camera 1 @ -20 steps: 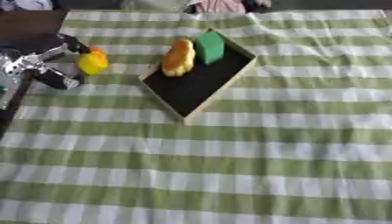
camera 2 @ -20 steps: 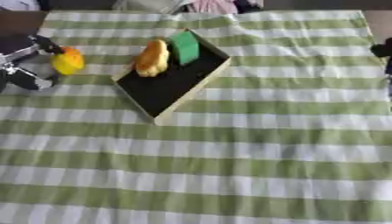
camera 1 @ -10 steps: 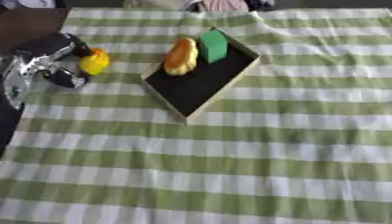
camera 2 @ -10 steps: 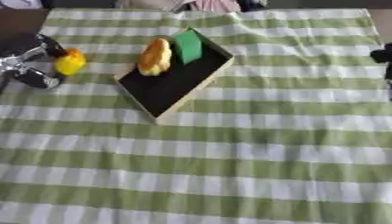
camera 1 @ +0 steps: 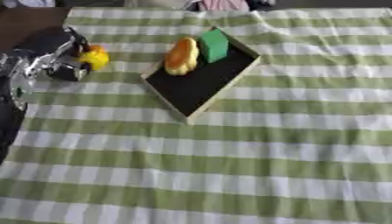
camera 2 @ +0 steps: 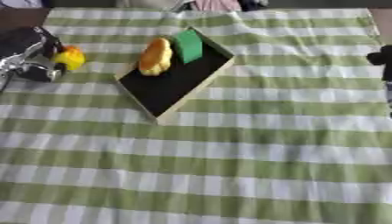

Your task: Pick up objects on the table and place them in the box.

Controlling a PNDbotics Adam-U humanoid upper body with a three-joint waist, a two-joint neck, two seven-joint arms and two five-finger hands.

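Note:
A small yellow object [camera 1: 94, 57] lies on the checked cloth at the far left. My left hand [camera 1: 52, 57] is against its left side, one finger curled over its top and another under it. To its right stands the wooden box [camera 1: 229, 82] with a black floor, set at an angle. Inside its far end lie an orange bread-like piece [camera 1: 182, 56] and a green block [camera 1: 214, 44]. Only a dark part of my right hand [camera 2: 380, 58] shows, at the right edge of the right eye view.
The green and white checked cloth [camera 1: 253, 162] covers the table. A dark strip of bare table [camera 1: 23, 22] lies beyond the cloth's left edge. Clothing of people shows at the far edge.
My left hand has closed in on the yellow object, its fingers now around it. The object, the box and the right hand have kept their places.

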